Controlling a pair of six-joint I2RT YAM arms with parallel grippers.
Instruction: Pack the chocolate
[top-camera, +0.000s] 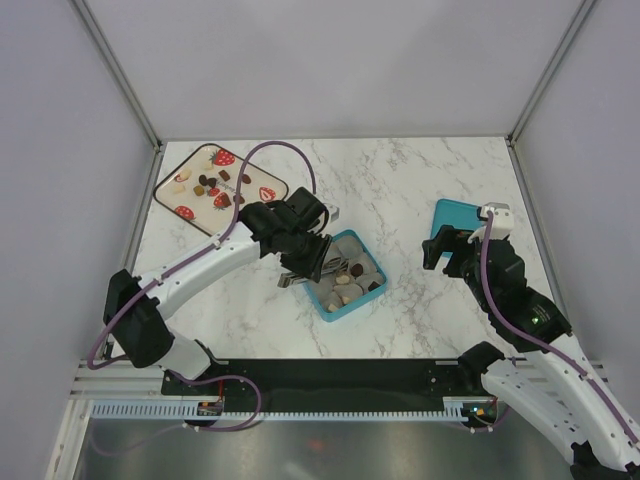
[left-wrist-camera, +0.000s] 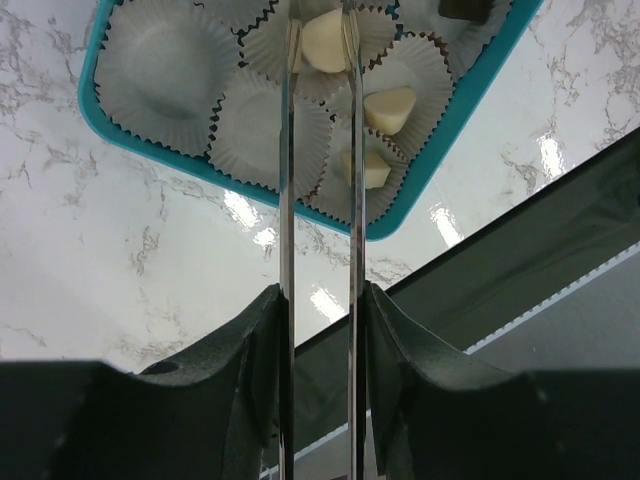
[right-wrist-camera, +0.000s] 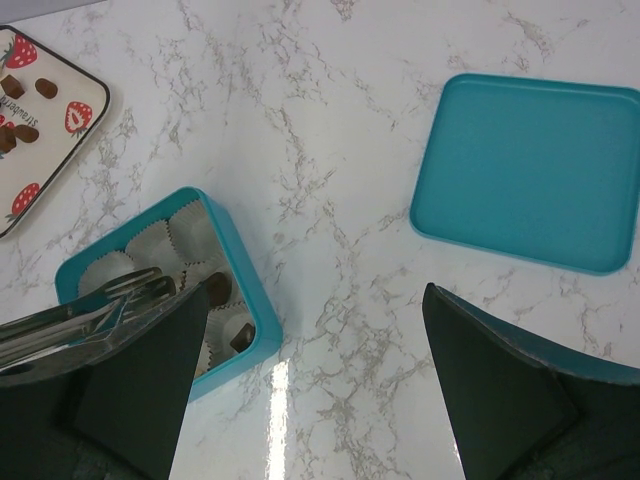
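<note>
My left gripper (top-camera: 305, 262) (left-wrist-camera: 320, 295) holds metal tweezers (left-wrist-camera: 287, 200). The tweezer tips are open around a cream-white chocolate (left-wrist-camera: 322, 40) in a paper cup inside the teal box (top-camera: 330, 312) (left-wrist-camera: 130, 140). The box holds two more cream pieces (left-wrist-camera: 390, 108) and dark pieces (right-wrist-camera: 218, 288), with several cups (left-wrist-camera: 165, 65) empty. More chocolates (top-camera: 205, 182) lie on the strawberry-print tray (top-camera: 190, 160). My right gripper (top-camera: 450, 250) (right-wrist-camera: 310, 310) is open and empty above bare table, between the box and the lid.
The teal lid (top-camera: 455, 220) (right-wrist-camera: 530, 170) lies flat at the right, just beyond my right gripper. The tray sits at the far left corner (right-wrist-camera: 50, 150). A black strip (left-wrist-camera: 520, 240) runs along the table's near edge.
</note>
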